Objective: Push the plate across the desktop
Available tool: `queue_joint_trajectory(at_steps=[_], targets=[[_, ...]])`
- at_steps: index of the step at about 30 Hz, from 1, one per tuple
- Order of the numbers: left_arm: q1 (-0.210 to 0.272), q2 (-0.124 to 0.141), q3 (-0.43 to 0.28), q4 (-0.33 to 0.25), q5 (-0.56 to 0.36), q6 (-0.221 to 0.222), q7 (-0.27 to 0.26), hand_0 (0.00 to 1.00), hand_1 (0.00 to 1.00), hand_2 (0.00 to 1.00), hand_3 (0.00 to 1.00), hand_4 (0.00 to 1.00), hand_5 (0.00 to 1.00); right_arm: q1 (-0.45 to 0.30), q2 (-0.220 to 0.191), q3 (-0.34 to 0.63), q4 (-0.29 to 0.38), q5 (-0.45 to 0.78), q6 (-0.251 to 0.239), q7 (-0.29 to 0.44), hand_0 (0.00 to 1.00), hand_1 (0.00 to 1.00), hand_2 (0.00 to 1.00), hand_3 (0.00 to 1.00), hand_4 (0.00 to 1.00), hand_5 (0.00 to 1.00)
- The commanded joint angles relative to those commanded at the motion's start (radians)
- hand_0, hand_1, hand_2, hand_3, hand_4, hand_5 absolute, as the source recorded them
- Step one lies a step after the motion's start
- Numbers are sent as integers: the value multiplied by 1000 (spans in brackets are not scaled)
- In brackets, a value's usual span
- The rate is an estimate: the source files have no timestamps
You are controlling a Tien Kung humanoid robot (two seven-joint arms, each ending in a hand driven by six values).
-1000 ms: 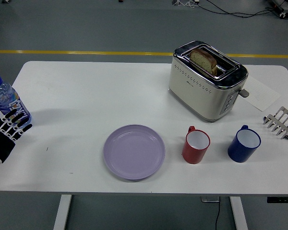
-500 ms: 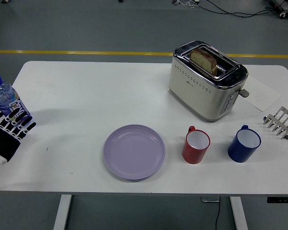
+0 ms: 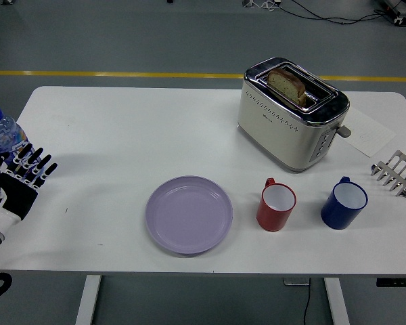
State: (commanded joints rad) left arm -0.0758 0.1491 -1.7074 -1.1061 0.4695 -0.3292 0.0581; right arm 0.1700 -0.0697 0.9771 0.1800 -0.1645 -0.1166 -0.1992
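At the table's left edge I've got my left robot hand (image 3: 17,184) hovering with its fingers spread and holding nothing, flat-ish and ready to act as a pusher, I'd say. Right behind it stands a water bottle (image 3: 3,139), touching or nearly so; I can't tell which. Well apart to the right, the lilac plate (image 3: 189,214) lies flat near the table's front edge (image 3: 122,269), untouched, with bare table between it and the hand, so the push is not yet begun. Next along, a red mug (image 3: 277,204) sits just beside the plate, then a blue mug (image 3: 344,202). Behind them a toaster (image 3: 291,115) holds bread, and a toast rack (image 3: 395,172) sits at the right edge.
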Motion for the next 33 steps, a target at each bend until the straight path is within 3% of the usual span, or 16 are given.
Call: queue_joint_trajectory(at_steps=[33], targets=[[3,-2,2,5,8,12,-5,628,681,676,644,479,998,-3,-3,-20,0,31,3,9,643,644,702,606,426,248]])
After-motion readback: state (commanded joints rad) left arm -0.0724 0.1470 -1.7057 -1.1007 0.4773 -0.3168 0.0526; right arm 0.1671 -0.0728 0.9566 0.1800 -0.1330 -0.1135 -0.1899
